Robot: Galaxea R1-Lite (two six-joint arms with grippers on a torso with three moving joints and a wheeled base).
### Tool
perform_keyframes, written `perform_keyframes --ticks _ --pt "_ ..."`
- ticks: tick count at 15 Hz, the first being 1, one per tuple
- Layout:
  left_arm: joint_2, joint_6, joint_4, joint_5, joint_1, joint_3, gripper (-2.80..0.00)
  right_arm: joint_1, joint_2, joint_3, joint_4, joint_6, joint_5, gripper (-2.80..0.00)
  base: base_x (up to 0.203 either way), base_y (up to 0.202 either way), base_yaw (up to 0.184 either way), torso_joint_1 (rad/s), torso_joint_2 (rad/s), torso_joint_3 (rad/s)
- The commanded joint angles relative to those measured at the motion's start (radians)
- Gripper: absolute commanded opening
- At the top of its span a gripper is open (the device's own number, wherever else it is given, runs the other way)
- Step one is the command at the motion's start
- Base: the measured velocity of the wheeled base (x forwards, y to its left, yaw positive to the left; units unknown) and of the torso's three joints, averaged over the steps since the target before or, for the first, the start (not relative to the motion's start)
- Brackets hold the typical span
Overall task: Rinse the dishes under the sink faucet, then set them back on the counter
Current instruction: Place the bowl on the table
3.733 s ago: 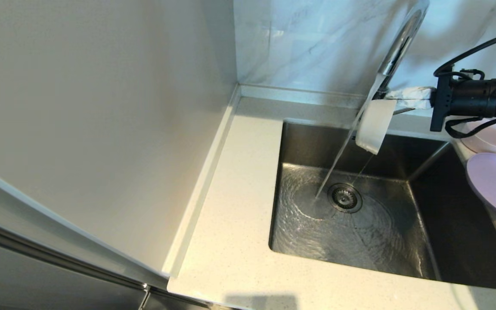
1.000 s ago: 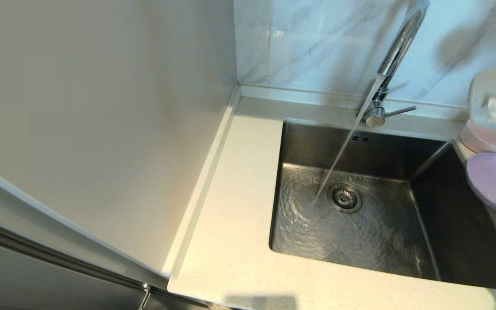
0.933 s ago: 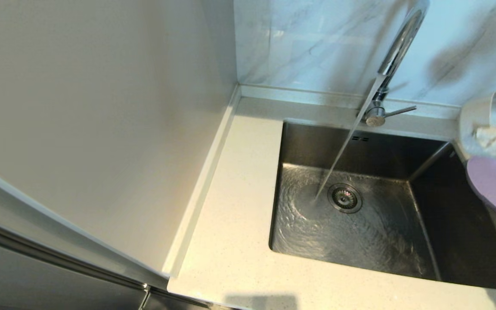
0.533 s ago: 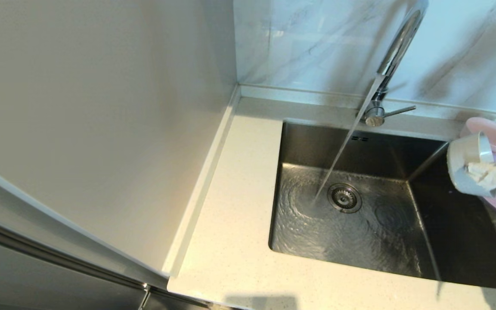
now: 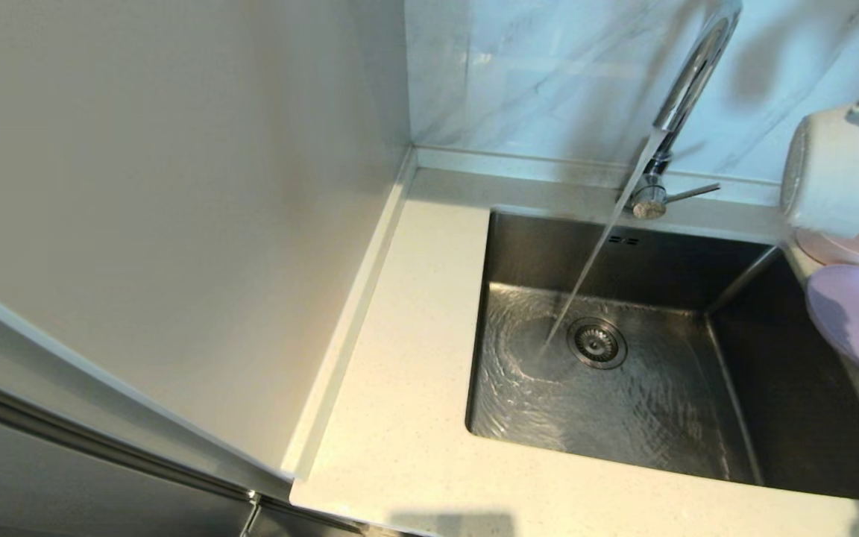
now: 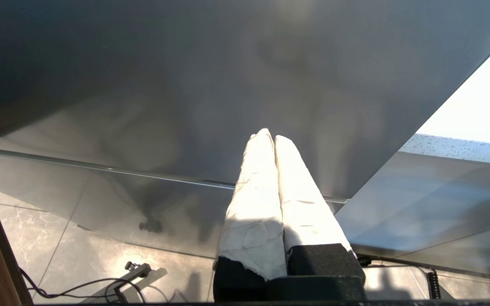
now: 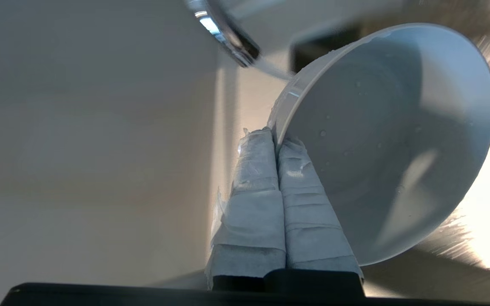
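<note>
My right gripper (image 7: 275,135) is shut on the rim of the greyish-white dish (image 7: 394,144), whose wet hollow faces the wrist camera. In the head view that dish (image 5: 831,170) hangs on its side in the air at the far right, above the pink bowl (image 5: 851,248) and the lavender plate (image 5: 858,321) on the counter (image 5: 400,373). The chrome faucet (image 5: 690,82) pours a slanted stream into the sink (image 5: 787,403), hitting left of the drain strainer (image 5: 596,342). My left gripper (image 6: 269,135) is shut and empty, parked low beside a dark cabinet panel.
A cream wall panel (image 5: 176,186) closes off the left side of the counter. The grey-veined marble wall (image 5: 534,74) rises behind the faucet. The faucet's side lever (image 5: 690,193) points right. Water ripples over the sink floor.
The right gripper carried the greyish-white dish from the stream to the right, dipped it low over the lavender plate, then lifted it again above the pink bowl. Water keeps running.
</note>
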Motion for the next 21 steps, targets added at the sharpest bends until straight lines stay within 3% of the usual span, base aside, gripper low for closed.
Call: perform_keyframes --ticks 1,4,6,8,10,12,15,18,19,21 --pt "0.0 0.0 0.0 0.0 0.0 0.0 -2.8 -0.015 0.119 -0.024 -0.047 0.448 0.075 -2.8 0.0 0.0 0.0 0.0 0.0 0.0" --pt "0.0 0.0 0.0 0.0 0.0 0.0 -2.8 -0.051 0.148 0.006 -0.216 0.792 0.189 -2.8 0.0 0.0 0.0 0.0 0.0 0.0" --pt "0.0 0.0 0.0 -0.001 0.0 0.0 -2.8 -0.06 0.152 0.034 -0.323 0.925 0.237 -2.8 0.0 0.0 0.0 0.0 0.0 0.0" --pt "0.0 0.0 0.0 -0.001 0.0 0.0 -2.8 -0.069 0.149 0.039 -0.335 0.92 0.246 -2.8 0.0 0.0 0.0 0.0 0.0 0.0" --pt "0.0 0.0 0.0 -0.001 0.0 0.0 -2.8 -0.104 0.129 0.039 -0.341 0.844 0.277 -2.8 0.0 0.0 0.0 0.0 0.0 0.0" --pt "0.0 0.0 0.0 0.0 0.0 0.0 -2.8 -0.166 0.087 0.05 -0.337 0.657 0.32 -2.8 0.0 0.0 0.0 0.0 0.0 0.0" --pt "0.0 0.0 0.0 0.0 0.0 0.0 -2.8 -0.236 -0.023 0.114 -0.312 0.229 0.329 -2.8 0.0 0.0 0.0 0.0 0.0 0.0" --pt "0.0 0.0 0.0 -0.001 0.0 0.0 -2.8 -0.261 -0.176 0.185 -0.098 -0.373 0.323 -2.8 0.0 0.0 0.0 0.0 0.0 0.0" --pt "0.0 0.0 0.0 0.0 0.0 0.0 -2.8 -0.262 -0.217 0.209 0.061 -0.609 0.309 -2.8 0.0 0.0 0.0 0.0 0.0 0.0" --pt "0.0 0.0 0.0 0.0 0.0 0.0 -2.8 -0.26 -0.273 0.246 0.503 -1.061 0.219 -2.8 0.0 0.0 0.0 0.0 0.0 0.0"
